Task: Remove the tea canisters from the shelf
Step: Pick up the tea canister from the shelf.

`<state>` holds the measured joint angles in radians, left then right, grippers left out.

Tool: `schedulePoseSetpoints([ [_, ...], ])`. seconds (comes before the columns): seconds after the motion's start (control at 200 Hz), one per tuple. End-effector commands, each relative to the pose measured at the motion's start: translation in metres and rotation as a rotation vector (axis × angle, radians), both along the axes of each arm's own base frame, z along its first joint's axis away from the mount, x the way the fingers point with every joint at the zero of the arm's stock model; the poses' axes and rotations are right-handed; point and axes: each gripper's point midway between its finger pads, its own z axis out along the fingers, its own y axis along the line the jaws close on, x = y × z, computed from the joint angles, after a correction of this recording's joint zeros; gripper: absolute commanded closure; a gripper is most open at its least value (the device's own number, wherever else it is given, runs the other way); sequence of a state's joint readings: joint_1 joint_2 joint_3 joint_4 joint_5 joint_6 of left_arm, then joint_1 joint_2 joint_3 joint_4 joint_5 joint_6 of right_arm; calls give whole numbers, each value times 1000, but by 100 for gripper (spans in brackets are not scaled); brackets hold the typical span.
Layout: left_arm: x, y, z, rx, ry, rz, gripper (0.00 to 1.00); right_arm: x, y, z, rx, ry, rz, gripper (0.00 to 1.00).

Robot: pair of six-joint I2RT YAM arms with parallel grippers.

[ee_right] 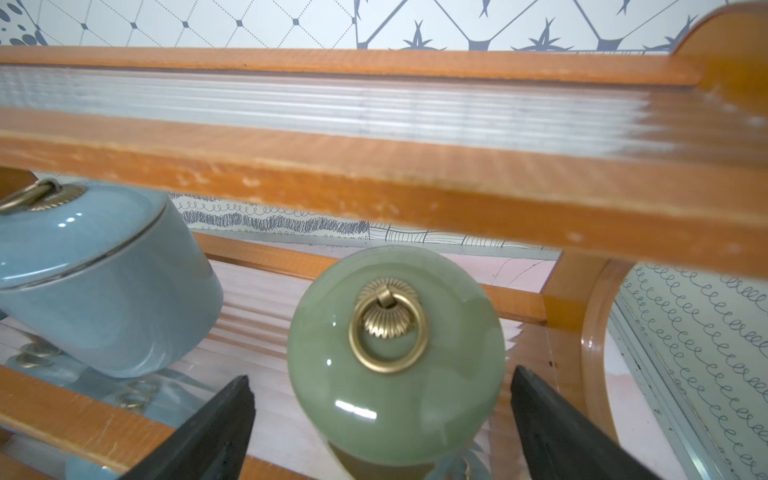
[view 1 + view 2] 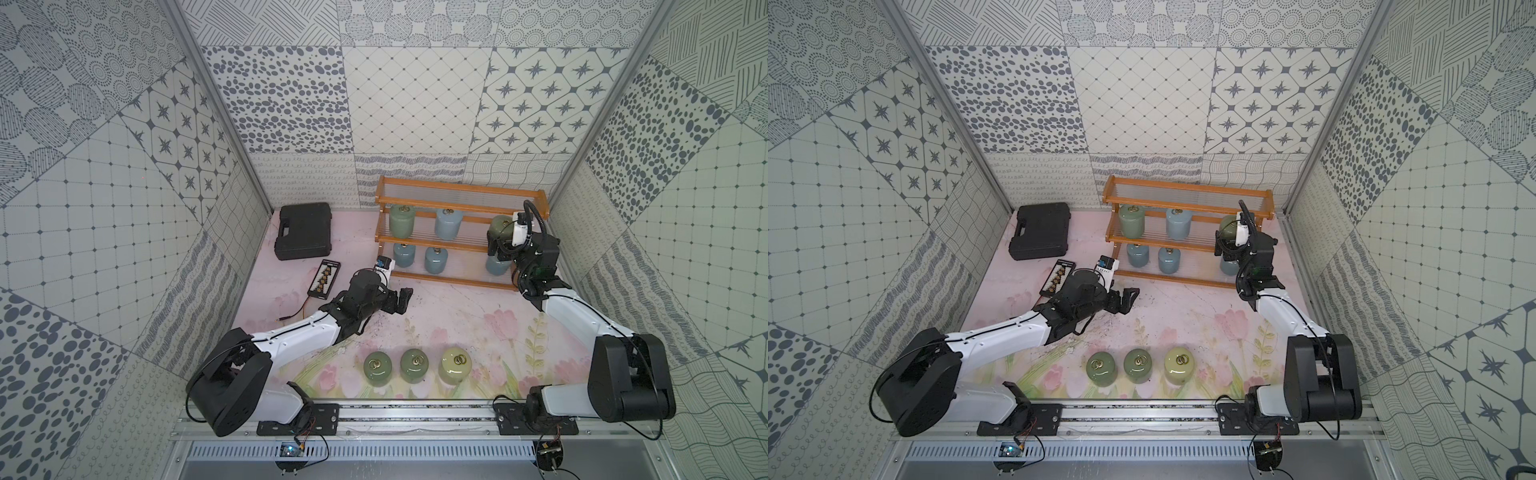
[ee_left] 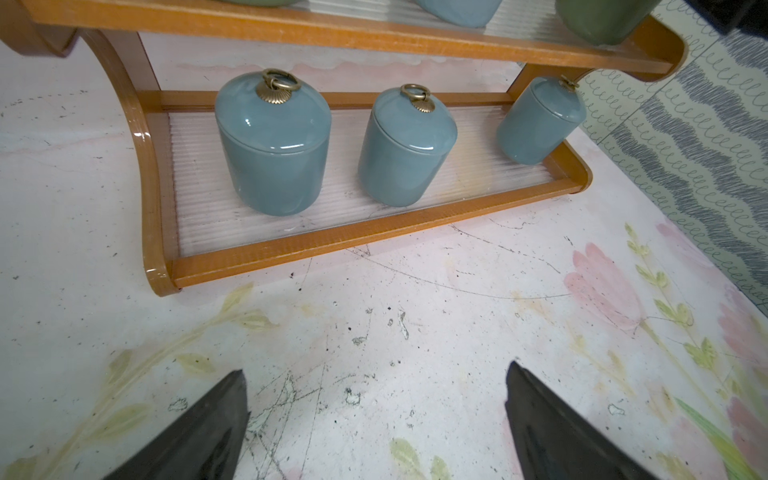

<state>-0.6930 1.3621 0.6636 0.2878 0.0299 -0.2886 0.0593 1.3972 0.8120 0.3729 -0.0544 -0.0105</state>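
Three walls close in the scene: a back wall and two side walls, all papered in pale patchwork panels with grey-blue prints of oval spots, stars in a lattice, diamond grids, curls and wavy hatching. Bare aluminium posts stand at the desk's two back corners. The desk has a pale pink surface with printed tulips and green leaves; the left wrist view shows it scuffed with dark specks and fine scratches. An aluminium rail runs along its front edge, with a slotted grey grille below. Light is soft and even.
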Motion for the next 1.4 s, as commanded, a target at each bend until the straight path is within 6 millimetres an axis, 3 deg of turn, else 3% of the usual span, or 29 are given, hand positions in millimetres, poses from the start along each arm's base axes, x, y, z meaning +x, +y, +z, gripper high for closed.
schedulePoseSetpoints([
  [0.0, 1, -4, 12, -50, -25, -10, 0, 12, -4, 23, -17, -83, -17, 0],
  [0.52, -6, 1, 12, -51, -15, -7, 0, 34, -6, 12, -26, -68, -23, 0],
  [0.791, -9, 4, 12, -55, -11, -1, 0, 38, -4, 13, -14, -69, -7, 13],
  [1.396, -10, 5, 12, -54, -14, -4, 0, 19, 4, 31, -21, -78, 46, 24],
])
